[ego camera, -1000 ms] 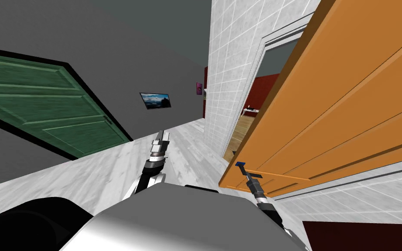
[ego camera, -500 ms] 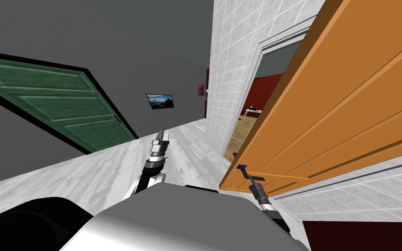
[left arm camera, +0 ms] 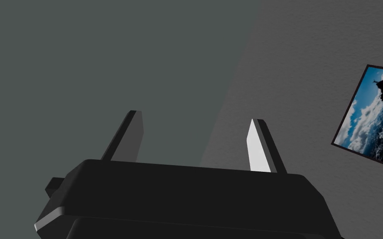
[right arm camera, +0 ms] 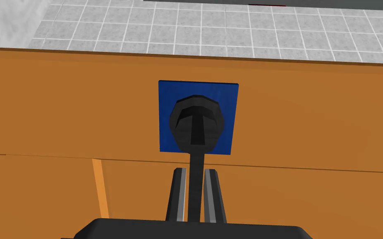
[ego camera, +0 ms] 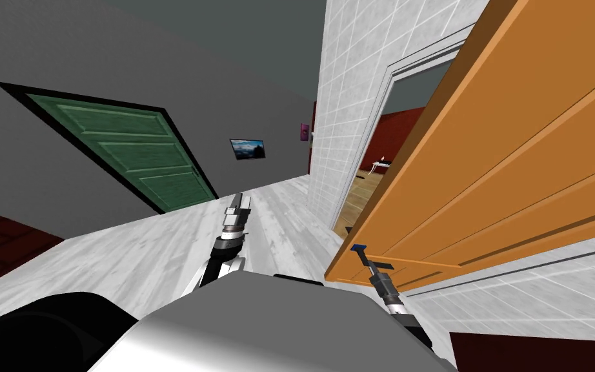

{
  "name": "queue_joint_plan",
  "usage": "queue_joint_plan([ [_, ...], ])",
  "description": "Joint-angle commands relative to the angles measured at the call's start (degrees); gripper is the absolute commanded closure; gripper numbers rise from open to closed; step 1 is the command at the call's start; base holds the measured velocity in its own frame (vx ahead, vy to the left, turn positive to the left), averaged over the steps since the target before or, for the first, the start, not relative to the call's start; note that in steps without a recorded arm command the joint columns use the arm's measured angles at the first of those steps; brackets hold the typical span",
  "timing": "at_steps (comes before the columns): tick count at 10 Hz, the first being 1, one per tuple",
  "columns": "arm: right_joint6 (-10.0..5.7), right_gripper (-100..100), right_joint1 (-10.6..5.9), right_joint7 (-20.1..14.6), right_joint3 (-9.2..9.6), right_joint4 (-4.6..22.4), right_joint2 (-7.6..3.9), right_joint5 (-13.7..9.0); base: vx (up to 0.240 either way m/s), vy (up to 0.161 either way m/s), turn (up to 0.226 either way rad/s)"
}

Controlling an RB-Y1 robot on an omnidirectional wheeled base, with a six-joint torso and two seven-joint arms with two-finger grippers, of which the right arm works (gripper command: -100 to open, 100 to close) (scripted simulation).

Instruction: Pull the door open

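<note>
Right, door (ego camera: 483,161) bearing handle (right arm camera: 196,124) (doorway (ego camera: 367,168) behind), second door (ego camera: 135,152) far left

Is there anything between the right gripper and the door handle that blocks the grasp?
Nothing visible does. The right gripper has its jaws shut on the black lever handle of the orange door, which stands partly open.

A green door (ego camera: 141,155) sits shut in the grey wall (ego camera: 64,58) on the left. Farther along hangs a picture of blue sky and clouds (ego camera: 248,149), then a small pink picture (ego camera: 304,131). On the right stands a white tiled wall (ego camera: 348,84). Far off is a little white table (ego camera: 380,165).
</note>
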Motion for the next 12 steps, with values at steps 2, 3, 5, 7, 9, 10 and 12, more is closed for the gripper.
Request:
queue_joint_plan([
  [2, -0.81, 100, 0.70, -0.3, 0.03, 0.0, -0.29, 0.1, -0.197, -0.084, 0.181],
  [3, -1.17, 100, 0.75, -0.4, 0.04, 0.2, -0.39, 0.2, -0.209, -0.090, 0.156],
  [5, -1.74, 100, 0.84, -0.5, 0.06, 0.6, -0.55, 0.3, -0.199, -0.060, 0.118],
  [7, -1.92, 100, 0.54, -0.5, 0.27, 1.0, -0.37, 0.4, -0.128, -0.051, 0.071],
  [9, -3.34, 100, -1.39, -1.1, 2.29, 2.0, -0.29, 3.3, -0.135, 0.000, -0.236],
  [10, -3.73, 100, -1.92, -1.3, 2.80, 2.3, -0.29, 4.0, -0.154, -0.014, -0.243],
  [12, -4.58, 100, -3.09, -1.7, 3.91, 2.8, -0.30, 5.7, -0.116, -0.023, -0.160],
])
